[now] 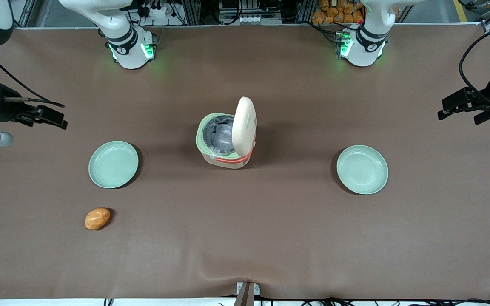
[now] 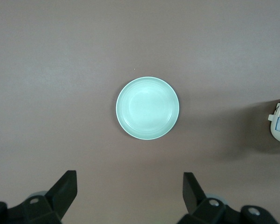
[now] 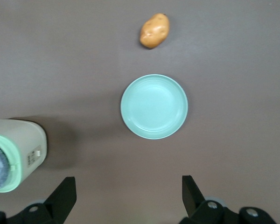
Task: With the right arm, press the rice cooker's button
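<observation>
Standing near the middle of the brown worktop, the rice cooker has its cream lid swung upright, exposing the pale-green rim and grey pot. The button shows as a small white tab on the side of the cooker's body. The right arm's gripper hangs at the working arm's end of the worktop, close to that edge and well apart from the cooker; its jaws are spread wide with nothing between them, both fingers framing bare surface in the right wrist view. Between gripper and cooker lies a green plate, with a potato nearer the front edge. A second green plate sits toward the parked arm's end. Wide bare stretches surround the cooker.
</observation>
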Controlling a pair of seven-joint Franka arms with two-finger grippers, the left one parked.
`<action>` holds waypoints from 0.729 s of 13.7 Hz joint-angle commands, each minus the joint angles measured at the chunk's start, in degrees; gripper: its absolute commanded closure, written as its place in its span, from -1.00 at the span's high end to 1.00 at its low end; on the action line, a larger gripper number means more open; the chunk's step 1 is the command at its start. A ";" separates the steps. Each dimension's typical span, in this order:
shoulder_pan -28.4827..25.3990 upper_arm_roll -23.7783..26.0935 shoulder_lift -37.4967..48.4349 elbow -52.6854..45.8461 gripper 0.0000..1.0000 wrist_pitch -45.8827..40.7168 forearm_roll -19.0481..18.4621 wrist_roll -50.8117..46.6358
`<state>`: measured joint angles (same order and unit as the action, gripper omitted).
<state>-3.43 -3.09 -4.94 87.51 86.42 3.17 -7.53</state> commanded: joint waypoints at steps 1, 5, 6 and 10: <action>2.98 1.07 1.34 1.17 1.00 -0.28 -1.41 1.20; 3.07 -0.07 1.86 1.34 1.00 -1.15 -3.52 3.48; 2.99 -0.60 1.86 1.34 1.00 -2.12 -3.52 3.57; 2.72 -1.04 2.13 1.61 1.00 -2.57 -3.26 3.49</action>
<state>-0.93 -4.49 -4.53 87.63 84.05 0.80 -4.77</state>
